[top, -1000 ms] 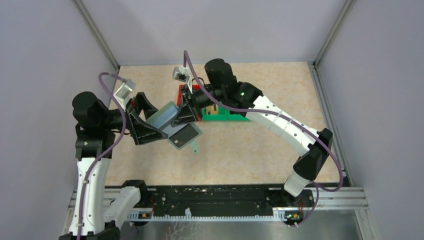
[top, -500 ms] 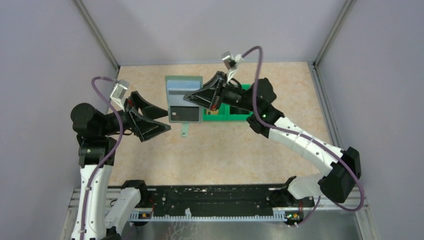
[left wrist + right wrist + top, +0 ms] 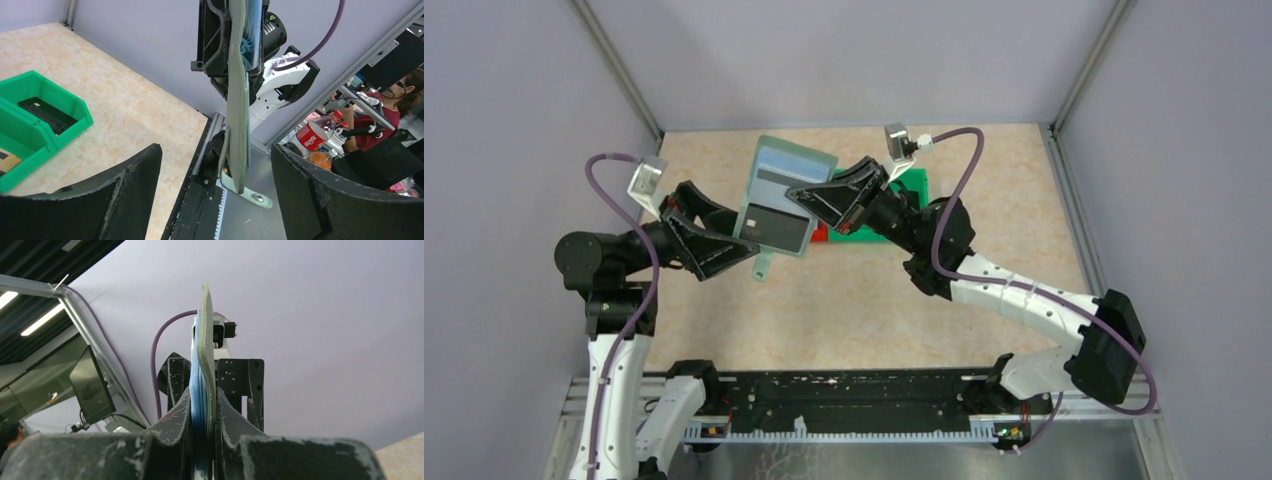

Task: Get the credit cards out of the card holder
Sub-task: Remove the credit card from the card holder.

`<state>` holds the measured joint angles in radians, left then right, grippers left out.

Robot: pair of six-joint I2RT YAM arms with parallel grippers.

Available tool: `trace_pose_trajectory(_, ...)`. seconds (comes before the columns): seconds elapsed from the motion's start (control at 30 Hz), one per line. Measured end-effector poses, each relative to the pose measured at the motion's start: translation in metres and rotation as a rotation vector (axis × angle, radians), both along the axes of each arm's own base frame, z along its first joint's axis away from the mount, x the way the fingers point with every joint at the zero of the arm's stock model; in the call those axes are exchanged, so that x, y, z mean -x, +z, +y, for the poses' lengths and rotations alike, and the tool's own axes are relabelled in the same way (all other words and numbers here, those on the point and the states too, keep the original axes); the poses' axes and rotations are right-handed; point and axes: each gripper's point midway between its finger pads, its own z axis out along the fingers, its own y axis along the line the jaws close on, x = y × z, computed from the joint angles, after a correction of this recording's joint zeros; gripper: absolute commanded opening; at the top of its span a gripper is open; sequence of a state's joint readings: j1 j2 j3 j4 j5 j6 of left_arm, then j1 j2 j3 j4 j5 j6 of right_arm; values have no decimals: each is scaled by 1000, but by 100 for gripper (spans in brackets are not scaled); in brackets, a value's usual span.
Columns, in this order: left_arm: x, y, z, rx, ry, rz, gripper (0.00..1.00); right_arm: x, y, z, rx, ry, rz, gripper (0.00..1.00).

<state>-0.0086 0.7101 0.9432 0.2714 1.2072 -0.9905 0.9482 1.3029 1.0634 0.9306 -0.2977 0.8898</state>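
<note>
I found the right gripper clamped on the card holder, its fingers pinching one side edge, and the holder was raised well clear of the table. It hung unfolded, the pale blue-grey pocketed inside turned up toward the overhead camera and the closing tab dangling at the lower end. I judged this hold deliberate: it exposed the pockets and kept the far edge free for the other arm.

One dark credit card sat in the lower pocket. A dark stripe showed in the upper pocket; I could not tell whether that was a second card.

The left gripper stood spread wide with nothing in it, one finger on either side of the holder's lower edge, touching neither face in the wrist view. I judged it placed to close on the holder itself and hold it.

The green bin stood behind, presumably the drop point. The one-edge pinch left the holder free to swing under a pull.
</note>
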Motion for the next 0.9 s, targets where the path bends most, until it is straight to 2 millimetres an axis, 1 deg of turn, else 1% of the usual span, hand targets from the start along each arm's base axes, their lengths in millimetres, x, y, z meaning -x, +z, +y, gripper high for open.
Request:
trace_pose_trajectory(0.17, 4, 9, 0, 28, -2, -6, 54, 2, 0, 2, -42, -17, 15, 0)
trace_pose_trajectory(0.2, 5, 9, 0, 31, -2, -6, 46, 2, -1, 3, -45, -20, 20, 0)
trace_pose_trajectory(0.37, 4, 9, 0, 37, 0, -2, 17, 3, -12, 11, -50, -23, 46, 0)
trace_pose_trajectory(0.4, 4, 8, 0, 36, 0, -1, 12, 3, -16, 13, -45, -23, 56, 4)
trace_pose_trajectory(0.43, 3, 7, 0, 35, 1, -2, 7, 3, -19, 15, -40, -23, 61, 13)
trace_pose_trajectory(0.47, 3, 7, 0, 32, 3, -6, 2, 3, -22, 16, -37, -23, 65, 27)
trace_pose_trajectory(0.5, 2, 5, 0, 28, 5, -7, 0, 2, -24, 17, -37, -27, 70, 40)
trace_pose_trajectory(0.53, 1, 4, 0, 22, 9, -12, 0, 1, -26, 17, -35, -32, 71, 49)
trace_pose_trajectory(0.6, -2, -2, 1, 0, 17, -17, 0, -4, -34, 13, -22, -48, 78, 62)
trace_pose_trajectory(0.67, -6, -7, 1, -33, 27, -32, 0, -12, -45, 3, 15, -62, 77, 68)
trace_pose_trajectory(0.73, -11, -11, 2, -73, 39, -65, 0, -27, -49, -11, 56, -92, 69, 74)
trace_pose_trajectory(0.8, -13, -15, 3, -120, 42, -113, 0, -40, -48, -23, 126, -128, 36, 79)
trace_pose_trajectory(0.83, -14, -18, 4, -147, 42, -142, 0, -44, -44, -26, 169, -143, 6, 82)
trace_pose_trajectory(0.87, -15, -21, 5, -172, 42, -172, 0, -45, -39, -25, 203, -144, -21, 86)
trace_pose_trajectory(0.9, -16, -24, 5, -203, 42, -210, 0, -42, -33, -23, 243, -137, -56, 87)
